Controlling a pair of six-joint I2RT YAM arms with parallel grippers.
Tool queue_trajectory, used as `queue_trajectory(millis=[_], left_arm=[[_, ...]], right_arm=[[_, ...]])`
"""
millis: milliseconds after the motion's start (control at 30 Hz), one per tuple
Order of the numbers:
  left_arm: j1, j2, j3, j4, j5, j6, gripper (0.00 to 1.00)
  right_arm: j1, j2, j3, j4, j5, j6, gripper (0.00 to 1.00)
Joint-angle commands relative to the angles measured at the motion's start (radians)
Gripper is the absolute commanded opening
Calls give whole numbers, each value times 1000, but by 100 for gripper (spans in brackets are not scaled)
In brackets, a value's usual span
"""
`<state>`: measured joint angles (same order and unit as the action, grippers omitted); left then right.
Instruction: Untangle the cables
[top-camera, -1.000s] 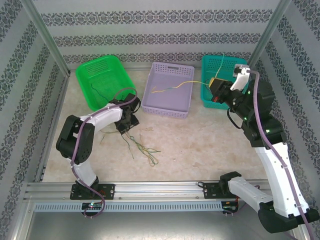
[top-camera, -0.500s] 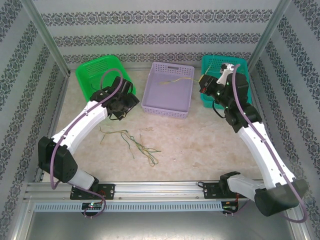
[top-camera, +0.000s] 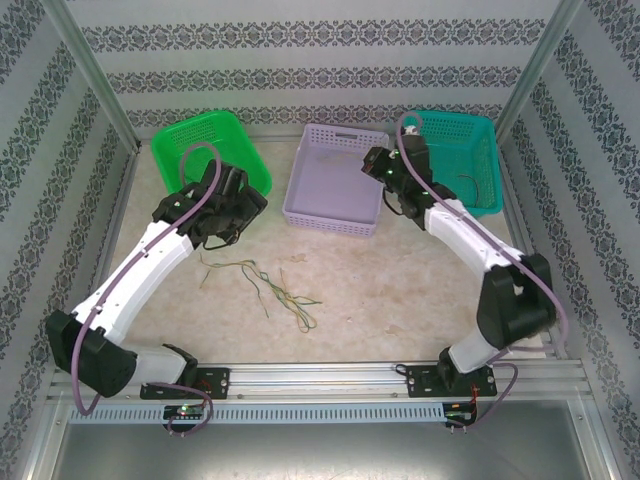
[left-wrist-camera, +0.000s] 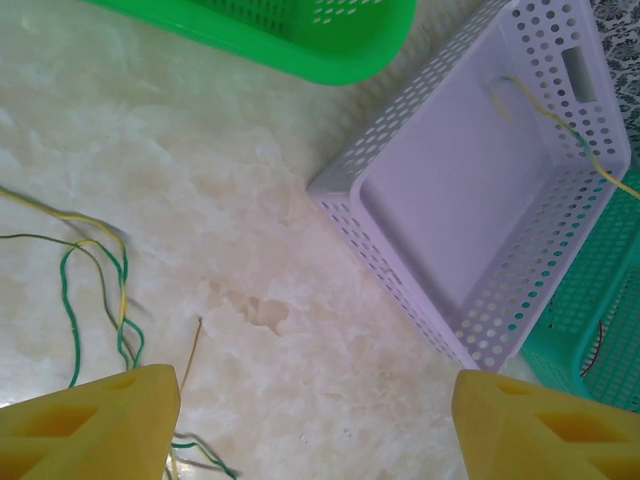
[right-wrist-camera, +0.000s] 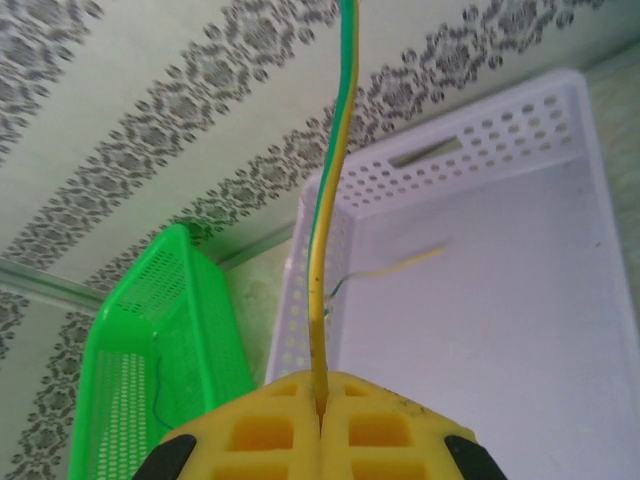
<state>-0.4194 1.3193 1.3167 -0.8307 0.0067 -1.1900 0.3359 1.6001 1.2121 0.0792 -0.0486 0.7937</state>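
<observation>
Sorting partway: our right gripper pinches a yellow-green cable over the purple basket; left gripper gapes empty; tangle waits.

right wrist view: thin yellow-and-green striped cable runs out of frame at the top edge. its lower end is hidden in the seam between the pressed-together yellow foam pads of the right gripper. pale cable end in the lilac perforated plastic basket is blurred.

left wrist view: yellow foam fingertips of the left gripper, standing wide apart, are cut off by the bottom edge. loose green and yellow cables on the pale marbled table run off the left edge. teal perforated plastic basket is cut by the right edge.
</observation>
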Motion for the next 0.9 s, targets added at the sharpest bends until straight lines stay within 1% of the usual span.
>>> queue_trajectory(millis=[0, 167, 300, 500, 567, 633, 667, 700, 767, 833, 867], left_arm=[[-8, -34, -23, -46, -7, -13, 72], [-9, -52, -40, -51, -7, -17, 72], [-9, -59, -46, -50, -7, -18, 72], [-9, -60, -51, -49, -1, -17, 71], [-8, -62, -54, -51, 2, -16, 71], [-9, -63, -57, -51, 7, -16, 71], [-9, -64, -58, -53, 8, -16, 71], [-9, -67, -61, -56, 10, -16, 71], [-9, -75, -67, -61, 9, -16, 71], [-9, -86, -78, -63, 8, -19, 71], [-9, -89, -81, -65, 9, -20, 71]], right_arm=[[40, 63, 11, 48, 37, 60, 0], [92, 83, -38, 49, 80, 79, 0], [108, 93, -39, 36, 77, 66, 0], [75, 149, -10, 23, 71, 56, 0], [59, 188, 23, 14, 35, 67, 0], [44, 241, 80, -39, -22, 80, 2], [39, 261, 105, -71, -51, 83, 8], [34, 276, 132, -112, -80, 85, 19], [33, 268, 165, -202, -94, 72, 35], [38, 213, 157, -273, -58, 47, 47], [37, 181, 150, -305, -36, 40, 50]])
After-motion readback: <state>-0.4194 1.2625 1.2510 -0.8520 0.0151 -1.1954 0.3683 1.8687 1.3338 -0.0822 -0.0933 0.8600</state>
